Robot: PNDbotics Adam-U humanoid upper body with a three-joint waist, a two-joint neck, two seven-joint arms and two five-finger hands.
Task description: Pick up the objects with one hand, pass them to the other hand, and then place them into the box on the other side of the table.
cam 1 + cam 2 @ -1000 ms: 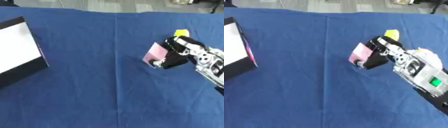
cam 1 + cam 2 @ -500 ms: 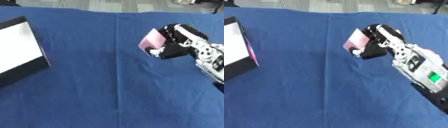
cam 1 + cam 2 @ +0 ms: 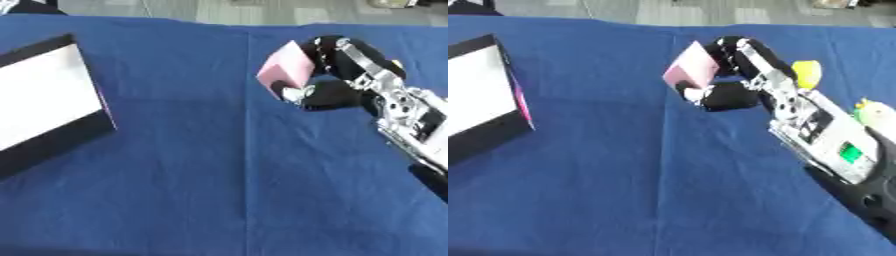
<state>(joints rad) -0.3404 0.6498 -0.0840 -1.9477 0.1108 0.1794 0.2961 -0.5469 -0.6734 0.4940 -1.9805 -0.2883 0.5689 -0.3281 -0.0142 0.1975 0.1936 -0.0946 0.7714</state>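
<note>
Our right hand (image 3: pixel 337 75) pinches the pink block (image 3: pixel 286 70) at one o'clock, above the cloth (image 3: pixel 219 175). Only an edge looks held, so it could slip mid-handover. Box (image 3: pixel 44 100) waits at nine o'clock; left hand unseen.

place: lab/test bench | cue: blue cloth-covered table (image 3: pixel 175 175), grey floor (image 3: pixel 219 10)

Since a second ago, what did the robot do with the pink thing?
The right hand, curled round the pink block, lifted it off the blue cloth and carried it farther away. The box at the left and the yellow thing stayed put.
</note>
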